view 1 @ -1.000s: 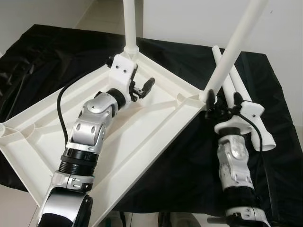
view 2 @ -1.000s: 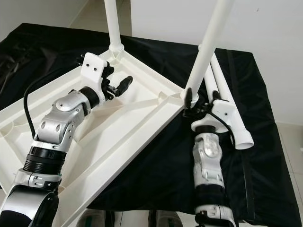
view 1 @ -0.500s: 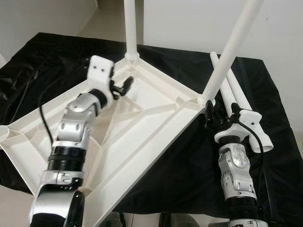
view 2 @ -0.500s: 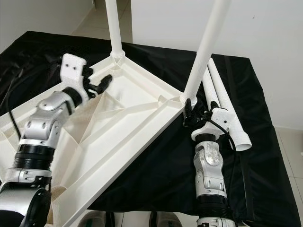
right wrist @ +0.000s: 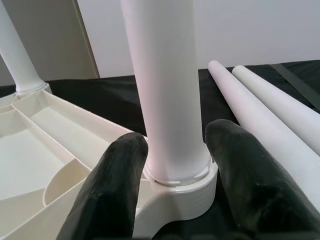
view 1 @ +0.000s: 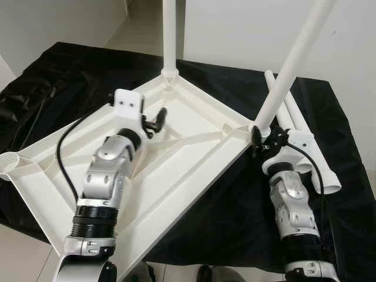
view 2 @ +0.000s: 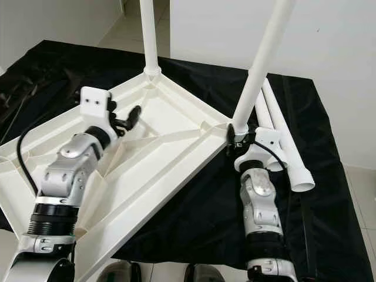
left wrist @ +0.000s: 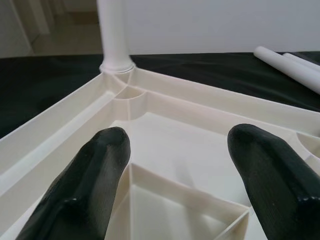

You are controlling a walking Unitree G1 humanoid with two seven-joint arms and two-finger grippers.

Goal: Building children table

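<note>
Since earlier, our left gripper (view 1: 154, 119) has dropped, fingers wide, over the upturned tabletop (view 1: 194, 158). Right gripper (right wrist: 172, 165), at four o'clock, straddles the leg (right wrist: 165, 90); contact unclear. We'd seat it squarely.

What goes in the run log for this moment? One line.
left gripper: open, over upturned tabletop | right gripper: around mounted leg base | two loose legs on black cloth

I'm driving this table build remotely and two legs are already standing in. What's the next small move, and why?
Probably close the right gripper on the leg at its socket. Its jaws straddle that leg's base, apparently not yet clamped, and it stands straight like the far leg. The left gripper hangs open over the tabletop underside. Two spare legs lie alongside.
</note>
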